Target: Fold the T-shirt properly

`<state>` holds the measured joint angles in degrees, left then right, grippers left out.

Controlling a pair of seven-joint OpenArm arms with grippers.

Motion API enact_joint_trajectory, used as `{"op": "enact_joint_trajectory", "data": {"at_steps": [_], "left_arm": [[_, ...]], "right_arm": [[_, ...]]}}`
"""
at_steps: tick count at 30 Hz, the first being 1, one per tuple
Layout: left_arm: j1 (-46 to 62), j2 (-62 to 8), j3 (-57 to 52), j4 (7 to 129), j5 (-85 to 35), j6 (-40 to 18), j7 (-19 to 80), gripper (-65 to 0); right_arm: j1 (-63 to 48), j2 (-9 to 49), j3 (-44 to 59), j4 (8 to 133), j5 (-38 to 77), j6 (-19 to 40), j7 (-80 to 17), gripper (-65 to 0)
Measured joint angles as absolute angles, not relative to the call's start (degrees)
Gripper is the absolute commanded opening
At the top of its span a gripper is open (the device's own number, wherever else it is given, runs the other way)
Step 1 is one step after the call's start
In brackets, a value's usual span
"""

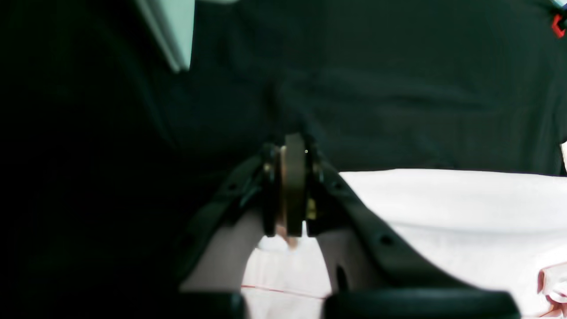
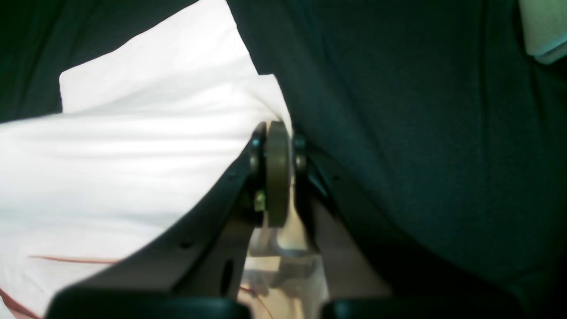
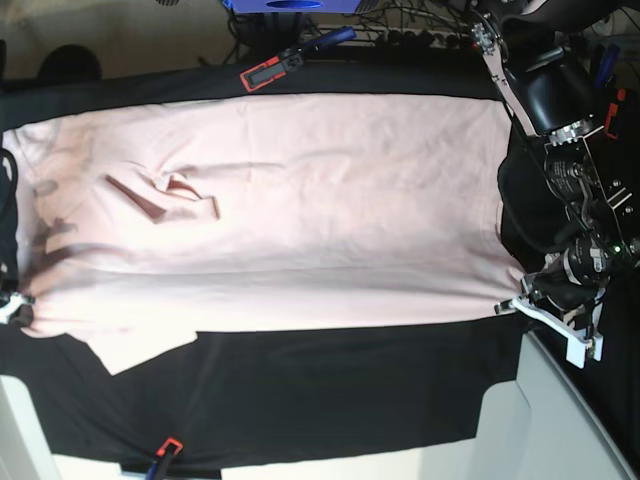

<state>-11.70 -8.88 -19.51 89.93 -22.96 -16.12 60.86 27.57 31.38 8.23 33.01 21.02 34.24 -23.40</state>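
Observation:
The pale pink T-shirt (image 3: 300, 200) lies with its far part on the black table cloth (image 3: 330, 380) and its near edge held up between my grippers, plain side up, with one short sleeve (image 3: 140, 348) sticking out toward the near edge. My left gripper (image 3: 510, 305) sits at the shirt's near right corner, shut on the fabric, which is drawn to a point there. In the left wrist view the gripper (image 1: 293, 148) is closed with the T-shirt (image 1: 443, 212) beside and under it. My right gripper (image 3: 16, 306) is shut on the shirt's near left edge. The right wrist view shows that gripper (image 2: 278, 128) pinching the T-shirt (image 2: 124, 155).
Red-and-black clamps (image 3: 270, 70) (image 3: 163, 452) hold the cloth at the far and near edges; another clamp (image 1: 558, 24) shows in the left wrist view. A small crumpled fold (image 3: 165, 195) lies on the shirt's left part. Pale bare table (image 3: 560, 420) borders the cloth at the near right.

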Motion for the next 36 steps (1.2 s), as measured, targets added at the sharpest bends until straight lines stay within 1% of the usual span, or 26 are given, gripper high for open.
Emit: {"op": "enact_joint_trajectory", "data": {"at_steps": [7,14,17,24,36], "left_arm": [[-12.05,-8.91,-19.51,89.95,-23.00,-16.12,60.80,-65.0],[-12.21,-8.91,-19.51,89.95,-22.96,-16.10,60.77,-65.0],[-12.21,-8.91,-19.51,90.24,-22.83,-16.08,60.80,-65.0],[-11.99,-8.91,-19.86,90.39,-22.81,-15.94,60.80,-65.0],[-5.85,-7.79,-19.51,93.71,-22.90,-15.92,59.44,-65.0]], "right_arm": [[29.10,31.20,8.19,33.21,21.02,34.22,-23.14,-65.0],[30.61,29.39,7.94,33.21,20.62,33.71,-22.74,-65.0],[31.31,28.49,7.94,33.23,20.62,33.50,-20.97,-65.0],[31.09,28.56,7.94,33.21,20.58,33.80,-20.67,-65.0],[27.73,28.86,8.01,33.26,20.71,33.56,-18.70,-65.0]]}}
